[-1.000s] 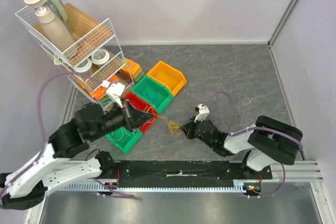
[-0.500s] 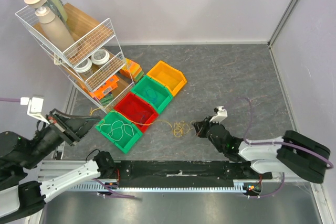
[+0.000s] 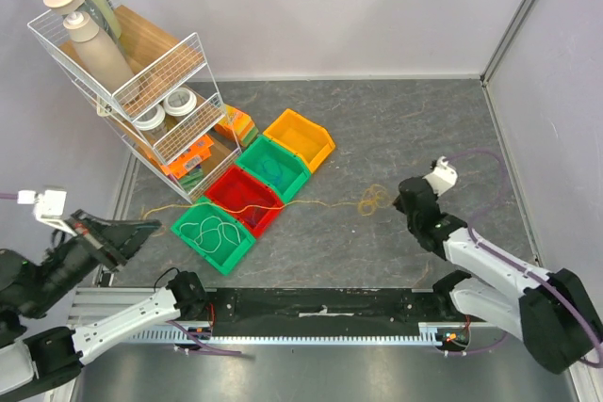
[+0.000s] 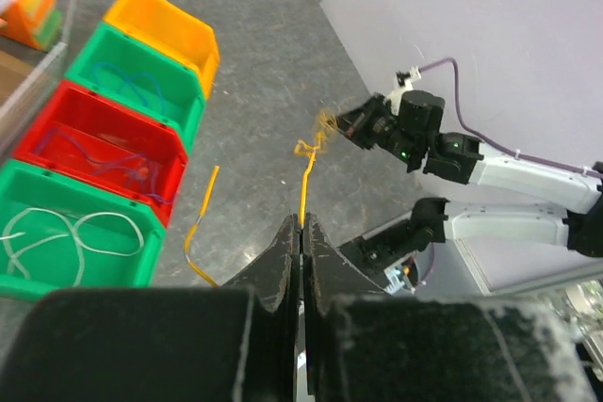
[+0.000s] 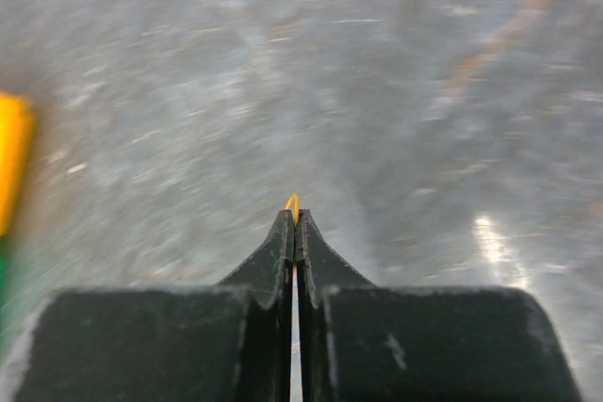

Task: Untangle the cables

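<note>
While both jaws clamp the cables [image 3: 367, 201], the left gripper [image 4: 301, 223] sits left of the red bin [image 3: 219, 182], the right gripper [image 5: 294, 217] well right.

grey tabletop [image 3: 396, 129], pale walls [image 3: 330, 7], wire rack [image 3: 132, 72]

Gray tabletop [image 3: 396, 129] carries diag. row of 4 adjoining bins (orange bin [image 3: 320, 157], dark-green bin [image 3: 294, 184], red bin [image 3: 267, 220], light-green bin [image 3: 237, 255]), w/ wire rack [image 3: 179, 58] holding bottles [image 3: 94, 44] at far-left corner.
</note>
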You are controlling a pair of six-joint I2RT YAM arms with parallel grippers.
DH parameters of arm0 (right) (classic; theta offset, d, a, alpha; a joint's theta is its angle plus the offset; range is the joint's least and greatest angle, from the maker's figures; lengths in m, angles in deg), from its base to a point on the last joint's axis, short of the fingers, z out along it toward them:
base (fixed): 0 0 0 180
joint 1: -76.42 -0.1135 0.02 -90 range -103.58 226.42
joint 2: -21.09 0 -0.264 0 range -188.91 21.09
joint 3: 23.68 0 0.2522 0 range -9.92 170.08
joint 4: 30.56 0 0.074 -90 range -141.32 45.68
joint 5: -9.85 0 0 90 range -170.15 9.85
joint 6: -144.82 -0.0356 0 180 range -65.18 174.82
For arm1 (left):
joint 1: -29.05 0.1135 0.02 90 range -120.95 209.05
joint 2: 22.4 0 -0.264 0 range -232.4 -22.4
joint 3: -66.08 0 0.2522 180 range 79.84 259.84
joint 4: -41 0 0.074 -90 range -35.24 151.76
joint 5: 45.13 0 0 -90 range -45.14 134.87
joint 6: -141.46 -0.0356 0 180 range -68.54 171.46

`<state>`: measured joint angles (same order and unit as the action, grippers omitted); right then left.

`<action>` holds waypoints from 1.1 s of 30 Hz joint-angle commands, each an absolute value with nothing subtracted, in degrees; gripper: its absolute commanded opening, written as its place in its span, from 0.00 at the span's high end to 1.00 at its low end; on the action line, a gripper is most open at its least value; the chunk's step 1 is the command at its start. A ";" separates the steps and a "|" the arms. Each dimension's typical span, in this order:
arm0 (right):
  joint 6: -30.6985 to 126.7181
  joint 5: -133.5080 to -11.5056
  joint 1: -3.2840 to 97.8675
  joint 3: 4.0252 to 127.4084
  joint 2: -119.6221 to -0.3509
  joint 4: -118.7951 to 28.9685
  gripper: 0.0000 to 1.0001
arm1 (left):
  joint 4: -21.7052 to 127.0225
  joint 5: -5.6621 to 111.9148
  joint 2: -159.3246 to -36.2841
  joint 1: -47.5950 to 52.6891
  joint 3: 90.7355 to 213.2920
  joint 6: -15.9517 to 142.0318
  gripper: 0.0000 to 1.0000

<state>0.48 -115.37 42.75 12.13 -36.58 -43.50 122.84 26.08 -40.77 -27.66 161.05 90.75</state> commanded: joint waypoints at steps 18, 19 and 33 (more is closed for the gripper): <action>11.93 -102.67 85.89 22.86 -40.78 -62.51 1.00 | 133.24 11.92 -43.14 -27.73 173.43 82.49 0.98; 12.28 -101.60 87.56 23.30 -40.69 -62.34 1.00 | 133.34 11.56 -43.14 -27.82 174.41 81.88 0.98; 14.66 -95.45 99.09 36.83 -44.73 -64.97 1.00 | 139.75 2.07 -39.54 -28.34 179.77 84.07 0.98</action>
